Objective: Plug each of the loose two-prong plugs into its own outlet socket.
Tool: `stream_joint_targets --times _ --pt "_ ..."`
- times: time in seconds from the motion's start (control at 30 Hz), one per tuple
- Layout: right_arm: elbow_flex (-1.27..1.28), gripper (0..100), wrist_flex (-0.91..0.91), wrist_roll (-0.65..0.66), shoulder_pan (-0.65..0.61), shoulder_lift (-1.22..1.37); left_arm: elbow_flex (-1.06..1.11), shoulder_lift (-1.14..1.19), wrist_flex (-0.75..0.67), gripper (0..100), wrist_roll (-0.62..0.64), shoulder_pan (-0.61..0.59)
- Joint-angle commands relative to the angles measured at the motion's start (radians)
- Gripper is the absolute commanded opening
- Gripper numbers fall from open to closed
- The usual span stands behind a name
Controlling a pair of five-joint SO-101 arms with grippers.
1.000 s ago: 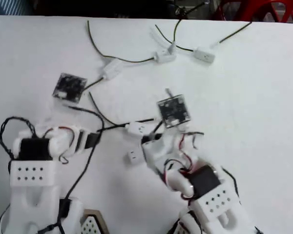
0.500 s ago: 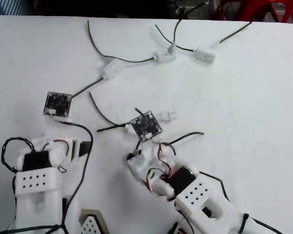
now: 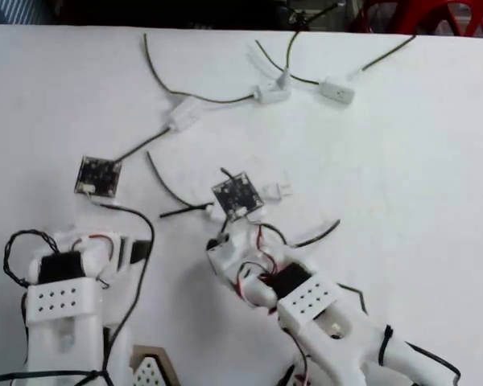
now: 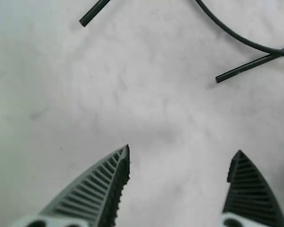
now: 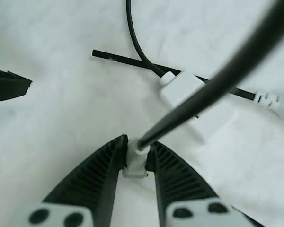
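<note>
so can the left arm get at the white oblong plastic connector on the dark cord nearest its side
Probably yes: the left gripper is open and empty, and only bare white table and that dark cord lie between it and the white oblong connector. Reach itself is uncertain.

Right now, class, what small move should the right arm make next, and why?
Probably ease the right gripper, shut on the white plug, toward the white block lying just ahead, lining the plug up with it: the two are apart.
</note>
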Motion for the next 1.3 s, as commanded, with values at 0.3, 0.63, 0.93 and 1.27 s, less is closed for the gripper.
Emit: stream_joint_targets --times 0.3,0.63,0.93,1.27 --pt "-0.003 1.7 0.002 0.011 0.028 0.016 -0.005 -0.030 -0.015 33 -0.011 -0.005" --pt "-0.031 1.7 0.035 -0.046 0.050 -0.012 -0.003 -0.030 -0.015 33 -0.012 0.001" --pt "-0.262 1.7 0.306 -0.089 0.251 -0.331 -0.035 -0.030 -0.017 33 -0.178 0.120" --pt "-0.259 1.7 0.260 -0.232 0.565 -0.317 -0.087 -0.022 -0.011 33 -0.279 0.475"
